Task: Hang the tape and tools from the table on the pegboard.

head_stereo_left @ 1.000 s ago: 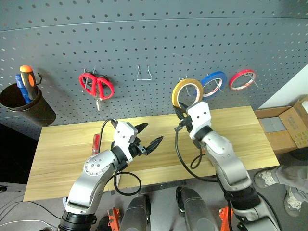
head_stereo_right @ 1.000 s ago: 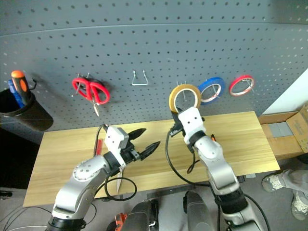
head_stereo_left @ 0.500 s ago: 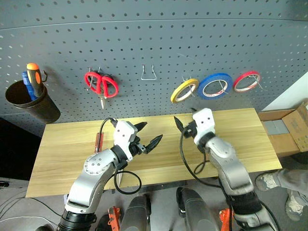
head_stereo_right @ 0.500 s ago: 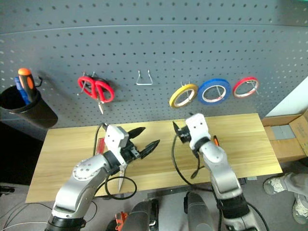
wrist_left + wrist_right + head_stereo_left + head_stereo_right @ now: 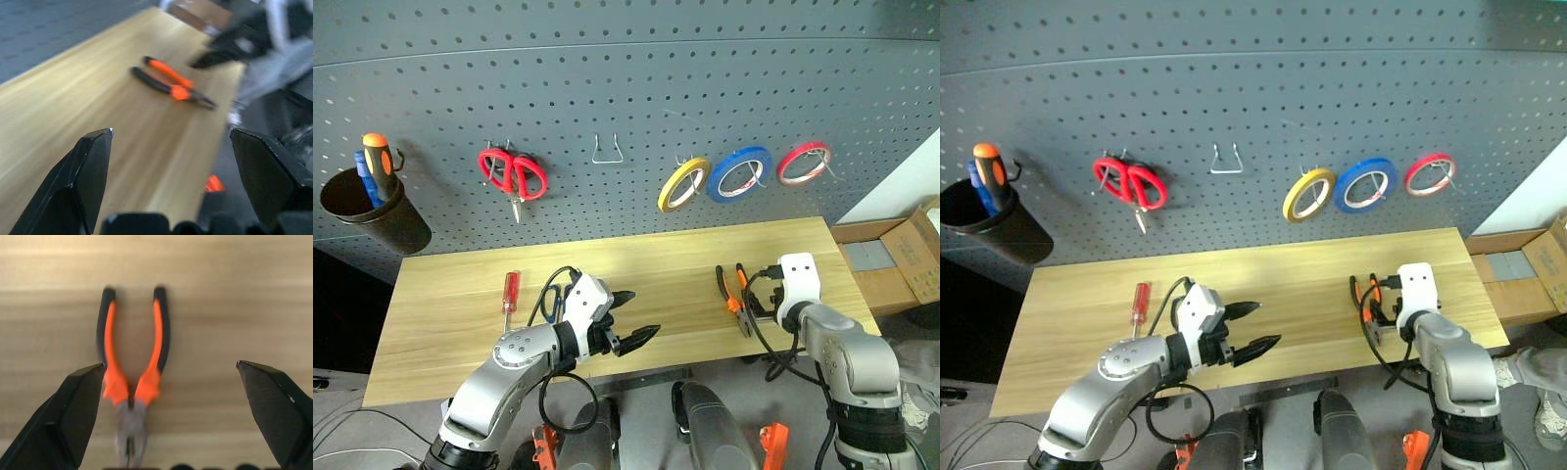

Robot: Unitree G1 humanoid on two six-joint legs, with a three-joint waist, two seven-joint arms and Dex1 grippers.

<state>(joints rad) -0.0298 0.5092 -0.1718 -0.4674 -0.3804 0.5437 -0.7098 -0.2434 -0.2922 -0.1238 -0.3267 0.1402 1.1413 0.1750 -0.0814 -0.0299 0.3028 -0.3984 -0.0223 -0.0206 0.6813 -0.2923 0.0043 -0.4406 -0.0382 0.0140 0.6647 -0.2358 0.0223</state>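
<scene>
Yellow tape (image 5: 683, 183) hangs on our pegboard (image 5: 626, 117); our right gripper (image 5: 173, 418) hovers spread above pliers (image 5: 131, 382); left gripper (image 5: 638, 318) likewise spread, empty.

The left gripper (image 5: 633, 316) is hovering low, its jaws standing wide apart and empty, pointing forward and toward the right. The right gripper (image 5: 171, 416) is tilting downward on its bent wrist, jaws spread wide, gripping nothing.
</scene>
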